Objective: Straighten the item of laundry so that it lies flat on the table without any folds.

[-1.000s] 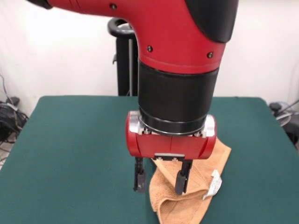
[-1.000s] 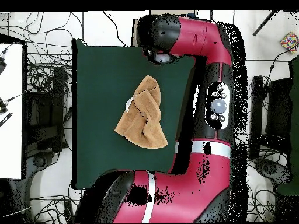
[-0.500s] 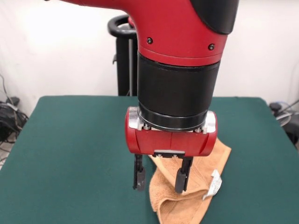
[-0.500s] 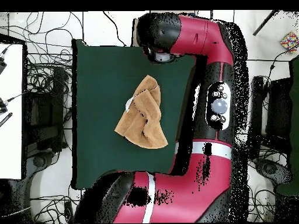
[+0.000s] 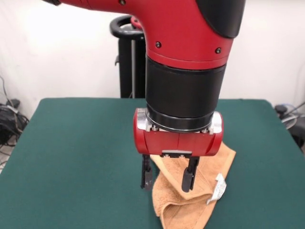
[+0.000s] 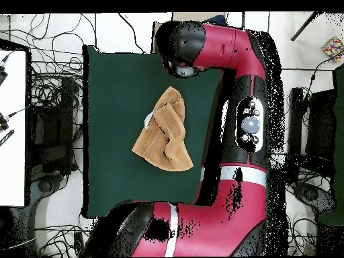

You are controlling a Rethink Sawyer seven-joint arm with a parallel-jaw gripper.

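Two black fingers (image 5: 147,180) hang spread apart with nothing held between them; the gripper (image 5: 167,179) is open. In the front view, the finger on the picture's left stands over bare green cloth just beside the towel's edge, and the finger on the picture's right stands in front of the towel's surface; whether either tip touches the cloth cannot be told. The fingers project from a red wrist housing (image 5: 178,142) with silver end caps, mounted under a wide black collar on the red arm (image 6: 235,127).

The towel (image 5: 190,205), a light-orange terry cloth, lies crumpled on the tabletop (image 5: 76,162). Its lower part is doubled over in a rolled fold, and a small white care tag (image 5: 218,188) sticks up at the edge on the picture's right. In the overhead view the towel (image 6: 165,131) forms an elongated, irregular shape running diagonally, with several ridges and overlapping layers, placed near the middle of the tabletop (image 6: 111,134), which is covered in dark green cloth. The arm arches over one side of the tabletop in that view, hiding the gripper beneath it. Cables (image 6: 50,101) lie on the floor around the tabletop.
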